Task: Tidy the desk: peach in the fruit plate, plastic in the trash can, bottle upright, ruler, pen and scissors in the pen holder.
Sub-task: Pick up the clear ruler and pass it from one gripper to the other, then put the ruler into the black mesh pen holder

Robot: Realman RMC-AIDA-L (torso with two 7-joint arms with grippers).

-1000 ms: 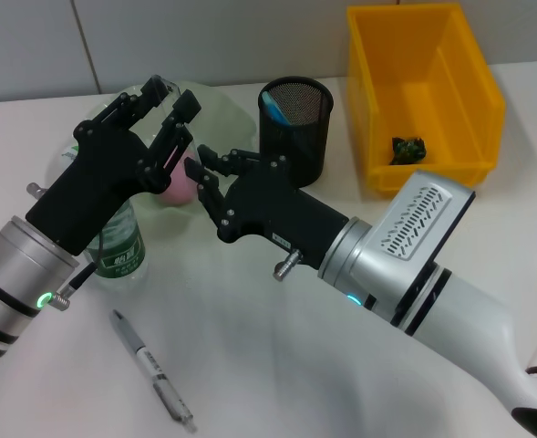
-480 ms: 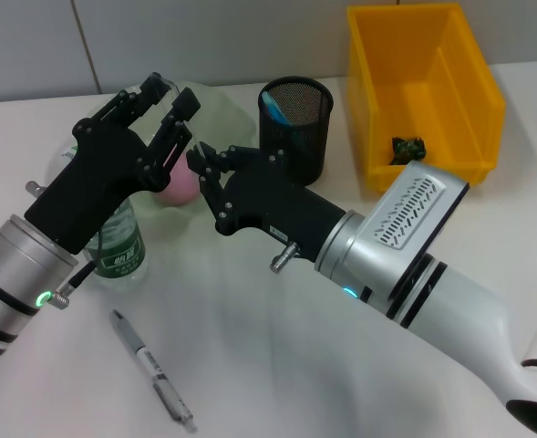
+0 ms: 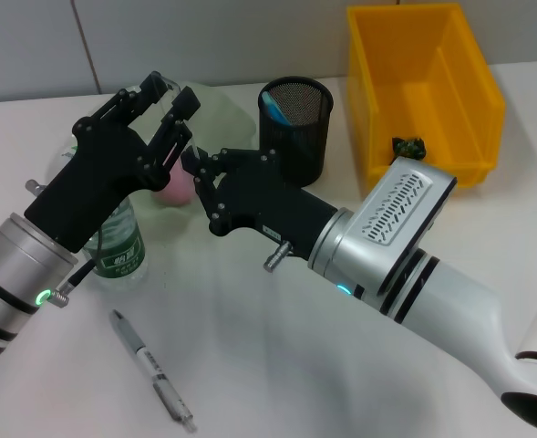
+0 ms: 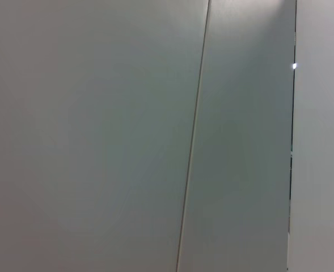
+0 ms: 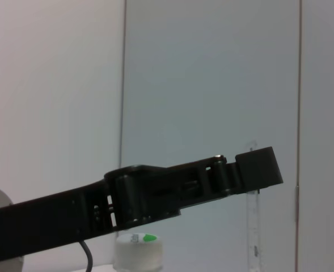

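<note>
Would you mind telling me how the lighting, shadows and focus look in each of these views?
Head view: even, soft light, faint shadows on the table under the arms, pen in focus. Left wrist view: only a flat grey wall with a seam. Right wrist view: the left gripper is a backlit dark silhouette against the pale wall, bottle cap soft.

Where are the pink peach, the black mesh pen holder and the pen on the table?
pink peach (image 3: 174,189), head view, its visible side.
black mesh pen holder (image 3: 302,137), head view, its mesh wall.
pen (image 3: 153,370), head view, mid-barrel.
</note>
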